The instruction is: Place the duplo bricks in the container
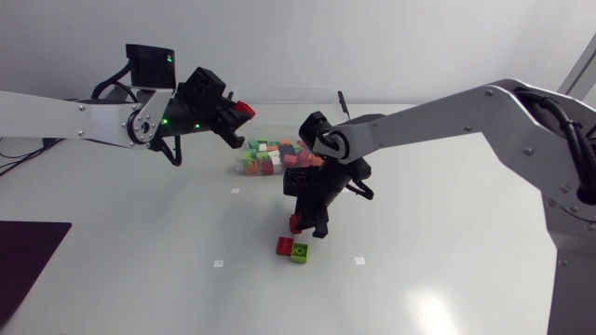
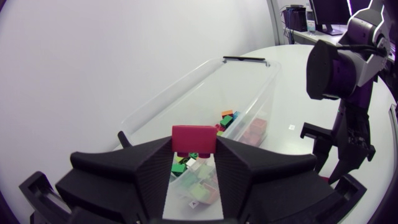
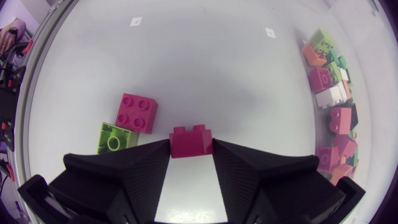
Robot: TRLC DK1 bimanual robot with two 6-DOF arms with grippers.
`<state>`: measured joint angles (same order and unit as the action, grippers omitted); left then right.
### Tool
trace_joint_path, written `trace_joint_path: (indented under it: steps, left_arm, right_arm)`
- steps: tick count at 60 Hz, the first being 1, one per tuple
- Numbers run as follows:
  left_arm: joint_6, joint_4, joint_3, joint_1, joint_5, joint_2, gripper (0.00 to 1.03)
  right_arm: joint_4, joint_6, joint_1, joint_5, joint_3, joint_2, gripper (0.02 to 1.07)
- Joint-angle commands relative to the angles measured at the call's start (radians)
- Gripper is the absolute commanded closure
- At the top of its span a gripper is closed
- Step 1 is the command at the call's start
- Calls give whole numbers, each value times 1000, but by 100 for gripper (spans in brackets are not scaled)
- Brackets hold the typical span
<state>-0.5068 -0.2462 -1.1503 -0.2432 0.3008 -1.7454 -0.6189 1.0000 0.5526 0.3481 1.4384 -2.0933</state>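
Near the part-filled container (image 2: 261, 87), two bricks (image 3: 136, 112) are left; a brick (image 2: 194, 138) is pinched in the left gripper (image 2: 194, 149), another in the right gripper (image 3: 190, 148).

Left arm (image 1: 65, 116) extends from the left, held high. Left gripper (image 1: 238, 115) is clamped on a red brick (image 2: 194, 139). Right arm (image 1: 447, 112) reaches past centre, wrist angled down. Right gripper (image 1: 303, 221) sits low, fingers pinching a magenta brick (image 3: 191, 141).

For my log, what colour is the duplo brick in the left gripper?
Red; the duplo brick shows best in the left wrist view.
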Motion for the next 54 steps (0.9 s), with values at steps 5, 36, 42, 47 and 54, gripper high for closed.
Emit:
trace_joint_path:
  steps: [5,36,42,47,54]
  left_arm:
    - [56,-24,-85,-2,-20,-71,78]
    - [56,15,-230,-21,-80,-189,27]
    - [54,27,-221,-19,-80,-167,7]
    - [51,27,-190,-18,-80,-129,5]
    - [19,28,-127,-18,-69,-52,5]
  right_arm:
    - [-22,38,-10,20,-12,-22,71]
    - [-68,8,-56,65,-81,222,72]
    - [-76,-9,-82,81,-64,260,72]
    - [-90,-21,-103,97,-39,279,72]
    - [-94,-52,-132,126,2,291,72]
